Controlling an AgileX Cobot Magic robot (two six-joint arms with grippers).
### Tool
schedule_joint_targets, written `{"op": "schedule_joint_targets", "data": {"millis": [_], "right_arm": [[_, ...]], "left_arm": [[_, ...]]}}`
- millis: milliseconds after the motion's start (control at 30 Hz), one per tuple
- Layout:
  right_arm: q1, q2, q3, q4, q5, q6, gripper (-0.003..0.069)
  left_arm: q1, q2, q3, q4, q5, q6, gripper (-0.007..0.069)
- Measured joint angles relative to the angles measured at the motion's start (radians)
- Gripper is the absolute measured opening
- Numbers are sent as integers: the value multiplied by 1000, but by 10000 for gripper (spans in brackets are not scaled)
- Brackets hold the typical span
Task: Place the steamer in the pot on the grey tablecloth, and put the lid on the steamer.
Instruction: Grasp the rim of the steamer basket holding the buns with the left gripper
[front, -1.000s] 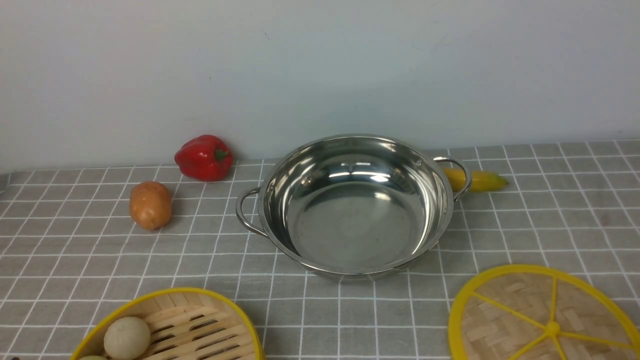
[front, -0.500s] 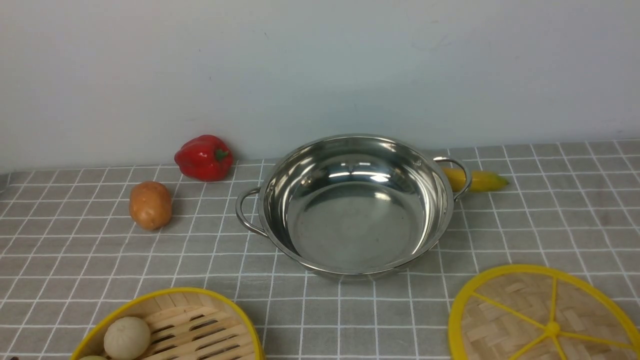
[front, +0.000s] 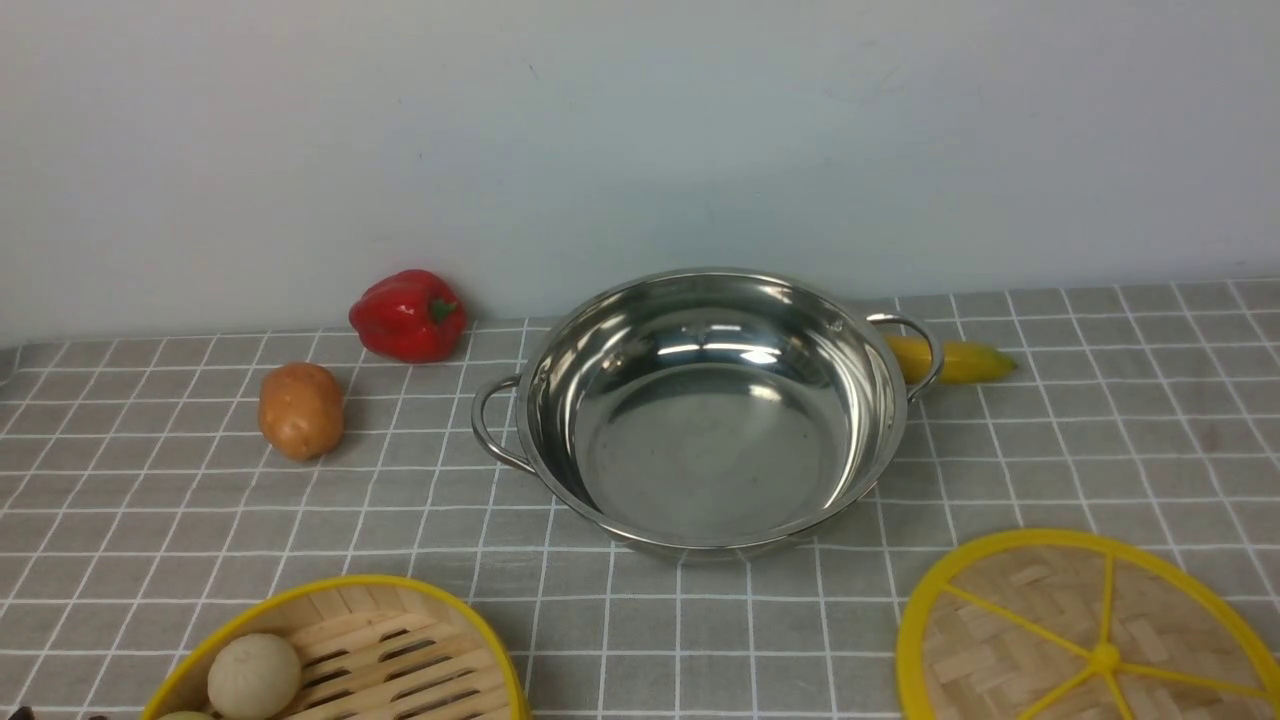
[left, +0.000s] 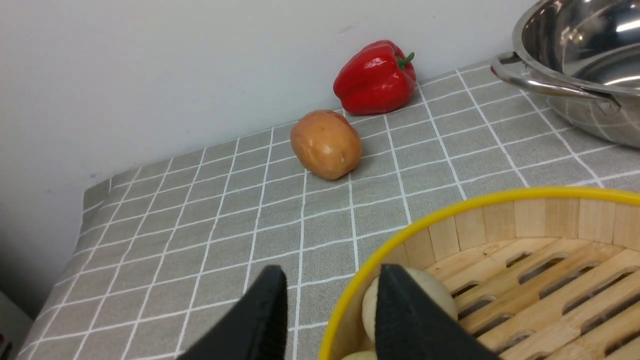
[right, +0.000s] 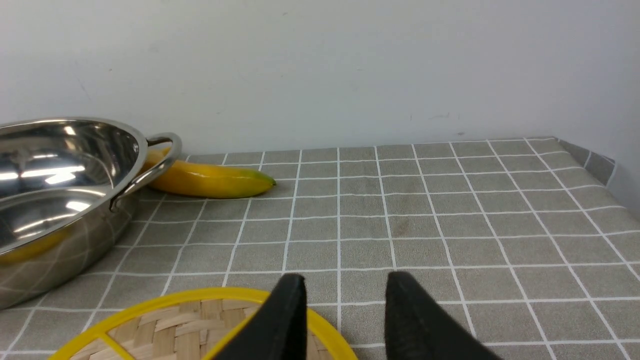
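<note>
L gripper jaws apart, in the air short of the steamer rim, prob. set for a wall pinch. R gripper likewise apart over the lid edge. Pot sits empty mid-cloth, steamer and lid nearer the robot.

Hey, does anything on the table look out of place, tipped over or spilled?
Nothing stands out. The pot sits upright and empty, the steamer and lid rest flat on the tablecloth, nothing spilled.

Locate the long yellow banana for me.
In the front view, the long yellow banana lies at the back right of the shiny stainless-steel pot, partly behind its right wire handle, near the wall.
</note>
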Motion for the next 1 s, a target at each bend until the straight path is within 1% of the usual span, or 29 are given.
{"op": "schedule_joint_targets", "data": {"millis": [67, 100, 200, 267, 300, 367, 433, 500, 567, 633, 767, 1000], "right_arm": [[0, 0, 0, 0, 0, 0, 245], [0, 0, 0, 0, 0, 0, 245], [0, 0, 0, 0, 0, 0, 245], [0, 0, 0, 0, 0, 0, 245], [0, 0, 0, 0, 0, 0, 245], [0, 0, 0, 0, 0, 0, 245], [0, 0, 0, 0, 0, 0, 245], [0, 0, 0, 0, 0, 0, 245], [0, 0, 0, 0, 0, 0, 245], [0, 0, 0, 0, 0, 0, 245], [0, 0, 0, 0, 0, 0, 245], [0, 0, 0, 0, 0, 0, 245]], "left_arm": [[0, 0, 0, -23, -26, -13, 243], [0, 0, 0, -80, -74, -42, 243], [0, 0, 0, -199, -201, -102, 243], [0, 0, 0, -252, -280, -118, 243], [0, 0, 0, -261, -300, -120, 243], [0, 0, 0, -293, -396, -126, 243], [0, 0, 0, -301, -437, -127, 243], [0, 0, 0, -311, -518, -128, 243], [0, 0, 0, -313, -545, -130, 243], [0, 0, 0, -318, -581, -160, 243], [0, 0, 0, -319, -623, -207, 243], [0, 0, 0, -311, -635, -230, 243]]}}
